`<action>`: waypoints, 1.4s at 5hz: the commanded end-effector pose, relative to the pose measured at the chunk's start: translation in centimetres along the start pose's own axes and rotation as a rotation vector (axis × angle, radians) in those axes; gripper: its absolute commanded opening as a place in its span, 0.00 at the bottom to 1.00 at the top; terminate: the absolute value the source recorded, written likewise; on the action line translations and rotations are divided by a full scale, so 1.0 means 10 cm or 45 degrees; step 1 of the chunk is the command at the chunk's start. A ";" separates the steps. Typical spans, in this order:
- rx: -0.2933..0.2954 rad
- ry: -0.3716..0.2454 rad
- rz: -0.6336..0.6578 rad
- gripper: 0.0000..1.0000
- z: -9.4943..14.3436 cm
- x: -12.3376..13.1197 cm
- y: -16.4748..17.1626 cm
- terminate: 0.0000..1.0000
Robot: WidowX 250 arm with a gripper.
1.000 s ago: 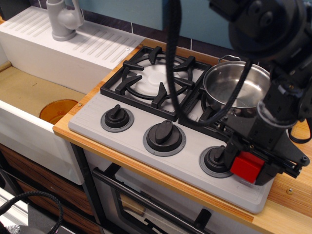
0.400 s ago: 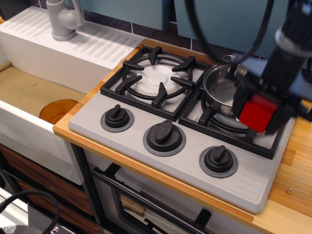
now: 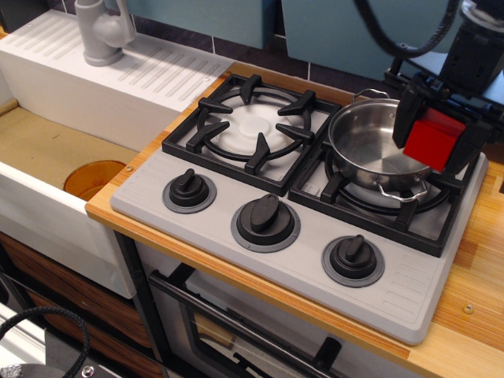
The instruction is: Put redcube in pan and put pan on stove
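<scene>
Observation.image shows the gripper (image 3: 435, 135) pinching the red cube (image 3: 432, 139), now lifted up and back from the stove's (image 3: 260, 260) front right knob (image 3: 352, 258), where it hung a second ago, to just above the right rim of the pan (image 3: 370, 142). The pan already sits on the right burner, empty. Judging by this, the carry is nearly done; the cube needs shifting slightly inward over the pan before release.

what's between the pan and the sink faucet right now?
In the observation.image view, the stove's left burner lies between the pan and the faucet: black grate over a white disc, nothing on it. Beyond that, the wooden counter edge and the sink's ribbed white drainboard.
</scene>
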State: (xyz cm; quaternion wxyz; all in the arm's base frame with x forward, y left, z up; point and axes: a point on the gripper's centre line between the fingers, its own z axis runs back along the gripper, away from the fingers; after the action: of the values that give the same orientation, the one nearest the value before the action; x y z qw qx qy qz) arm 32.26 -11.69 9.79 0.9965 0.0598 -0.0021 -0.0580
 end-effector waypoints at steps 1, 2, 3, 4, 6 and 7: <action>-0.034 -0.128 -0.022 0.00 -0.05 0.44 0.03 0.00; -0.038 -0.131 -0.037 0.00 -0.09 0.50 0.07 0.00; -0.040 -0.116 -0.035 0.00 -0.07 0.47 0.10 0.00; -0.032 -0.103 -0.031 0.00 -0.06 0.44 0.11 0.00; -0.049 -0.108 -0.058 0.00 -0.10 0.47 0.22 0.00; -0.047 -0.133 -0.052 1.00 -0.14 0.46 0.21 0.00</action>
State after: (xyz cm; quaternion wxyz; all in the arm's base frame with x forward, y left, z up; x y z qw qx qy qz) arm 36.48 -9.90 6.52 0.9955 0.0426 -0.0208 -0.0822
